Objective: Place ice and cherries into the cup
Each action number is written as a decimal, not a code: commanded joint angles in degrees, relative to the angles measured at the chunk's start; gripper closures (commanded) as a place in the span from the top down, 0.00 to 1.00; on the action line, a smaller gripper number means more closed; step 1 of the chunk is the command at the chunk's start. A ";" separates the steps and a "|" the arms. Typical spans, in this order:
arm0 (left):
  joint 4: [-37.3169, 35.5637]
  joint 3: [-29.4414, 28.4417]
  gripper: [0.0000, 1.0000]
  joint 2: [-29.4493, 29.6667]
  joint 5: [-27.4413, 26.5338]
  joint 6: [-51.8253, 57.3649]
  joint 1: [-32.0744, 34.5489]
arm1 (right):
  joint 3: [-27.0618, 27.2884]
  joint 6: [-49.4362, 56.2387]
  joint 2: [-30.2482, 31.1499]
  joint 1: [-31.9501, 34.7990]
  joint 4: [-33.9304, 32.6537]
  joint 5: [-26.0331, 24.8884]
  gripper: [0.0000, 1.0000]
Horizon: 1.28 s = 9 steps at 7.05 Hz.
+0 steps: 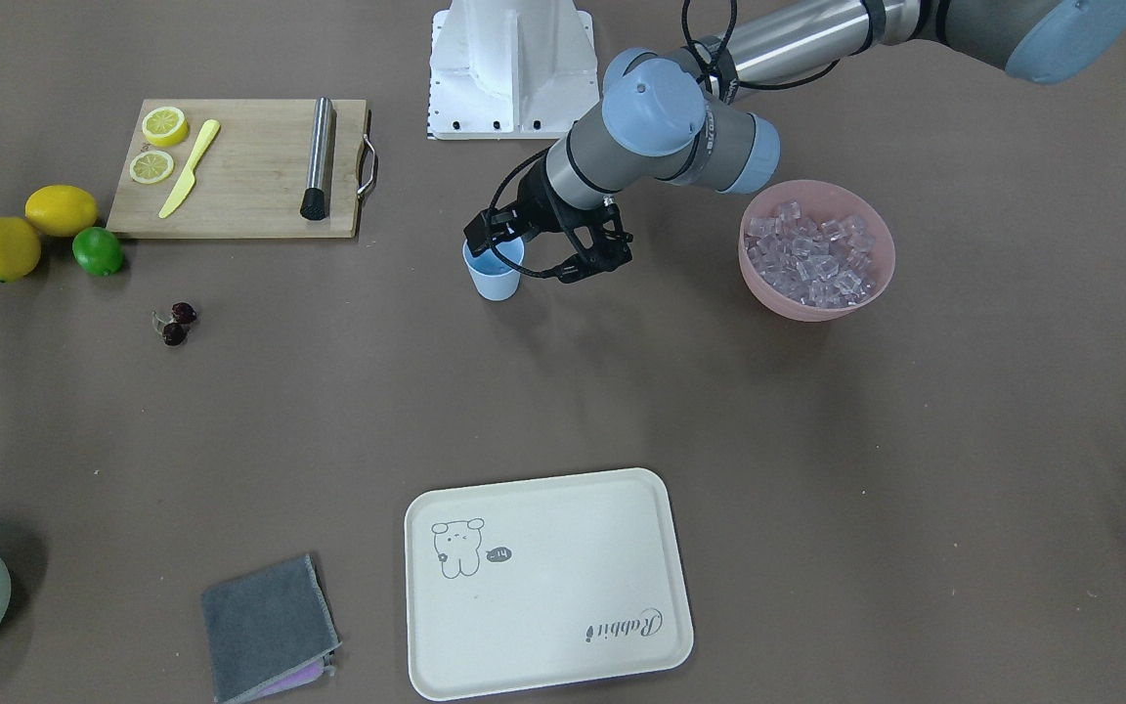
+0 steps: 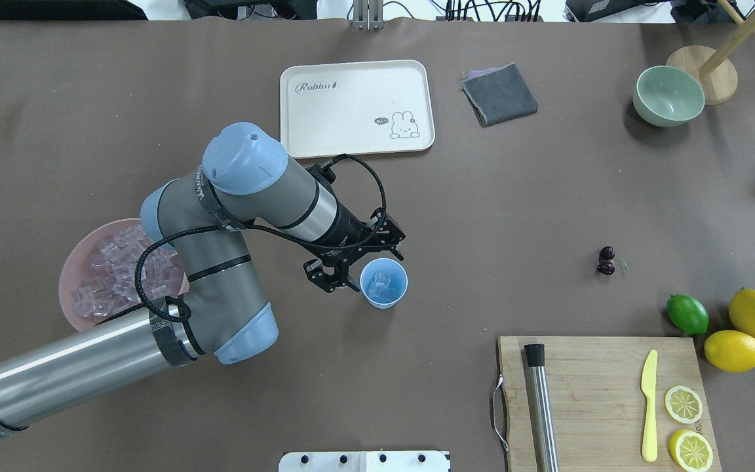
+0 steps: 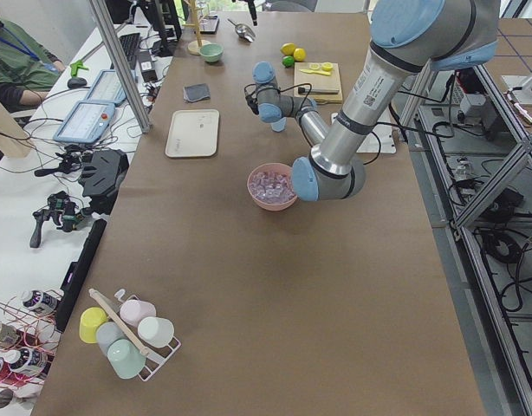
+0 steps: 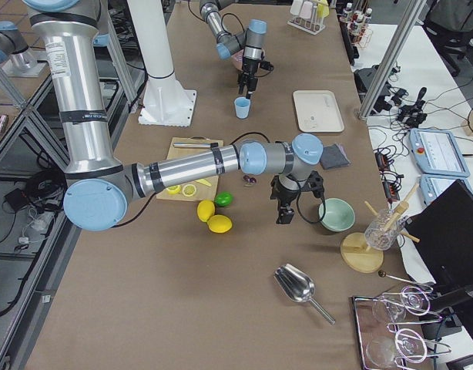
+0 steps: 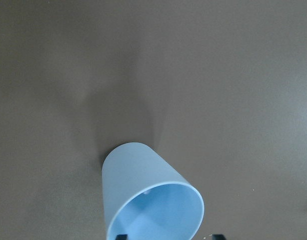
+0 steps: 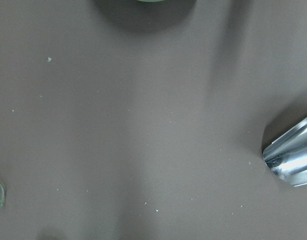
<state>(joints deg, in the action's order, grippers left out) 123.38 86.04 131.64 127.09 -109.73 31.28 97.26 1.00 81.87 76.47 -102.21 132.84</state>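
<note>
While the left hand [image 2: 364, 265] is hanging spread at the cup [image 2: 384, 288] mid-desk, the cherries [image 2: 606, 261] are lying well toward the right edge, nearer the right hand [image 4: 284, 214], whose grip I cannot tell

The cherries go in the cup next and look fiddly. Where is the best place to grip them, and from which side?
Probably the round bodies of the cherries, from straight above. They lie side by side, low on the table, and the thin stems look too slight to pinch.
</note>
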 commanded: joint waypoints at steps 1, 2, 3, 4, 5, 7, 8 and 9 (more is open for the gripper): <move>-0.42 0.44 0.98 -1.72 0.09 1.44 3.24 | 2.05 0.14 -0.13 -0.71 1.92 0.05 1.00; -0.86 2.62 0.98 -5.13 0.52 4.84 7.96 | 3.27 0.58 -1.09 -0.53 2.36 -0.21 1.00; -3.04 5.08 0.97 -7.95 0.53 10.44 12.19 | 4.76 0.15 -1.36 -0.27 2.37 -0.38 1.00; -12.02 7.28 0.97 -8.32 0.53 21.03 16.40 | 5.91 -0.12 -1.53 -0.18 3.06 -1.26 1.00; -23.08 9.65 0.97 -8.41 0.62 36.71 21.06 | 5.57 -2.82 -0.93 -0.18 3.07 -0.05 1.00; -32.13 9.85 0.97 -12.00 0.44 62.52 29.42 | 5.48 -10.83 -0.05 0.88 7.69 0.85 1.00; -32.07 9.85 0.97 -16.19 0.44 70.80 32.67 | 4.61 -11.97 1.78 0.70 12.17 1.11 1.00; -31.89 10.11 0.97 -21.02 0.61 81.06 36.01 | 4.34 -17.73 1.80 -0.34 12.47 1.37 1.00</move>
<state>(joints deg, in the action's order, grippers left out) 91.97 95.93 115.90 127.58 -40.94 63.10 102.13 -11.53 82.97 76.92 -91.94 133.94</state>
